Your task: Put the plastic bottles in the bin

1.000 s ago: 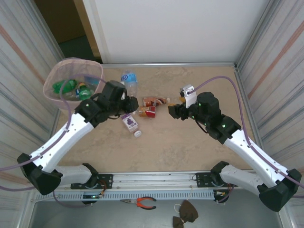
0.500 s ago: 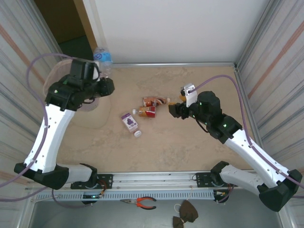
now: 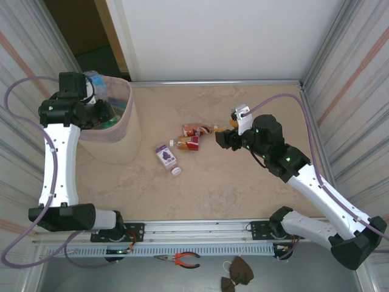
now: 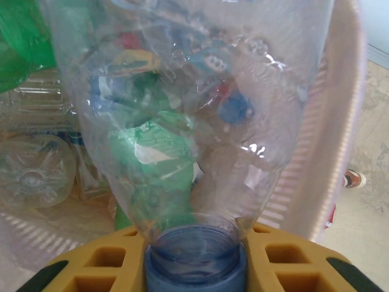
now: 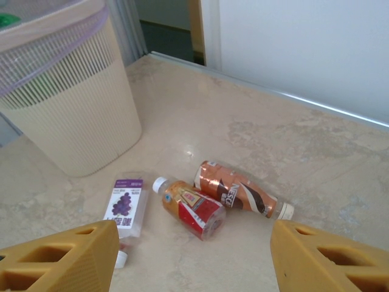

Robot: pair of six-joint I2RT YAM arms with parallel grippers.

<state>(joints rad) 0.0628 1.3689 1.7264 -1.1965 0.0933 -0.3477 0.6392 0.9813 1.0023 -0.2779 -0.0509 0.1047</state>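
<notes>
Fingers [image 4: 100, 264] of the left gripper [image 4: 194, 267] are closed on the blue neck of a clear bottle [image 4: 182, 109], which hangs right over the bin [image 4: 346, 121]. Its body sticks out roughly level over the bin, where green and clear bottles already lie. The right gripper [image 5: 194, 261] stands with its jaws apart and empty. It is near three bottles that lie on the table beside the bin: a purple-label bottle [image 5: 124, 210], a red-label bottle [image 5: 193, 210] and a brown-label bottle [image 5: 240, 190] farthest from the bin.

I judge these bottles to be empty and very light, with thin walls that dent easily and a smooth skin that can slip. The neck under the cap is the stiff part, so that is the safest place to hold. Lying on the side, they may roll when touched.
</notes>
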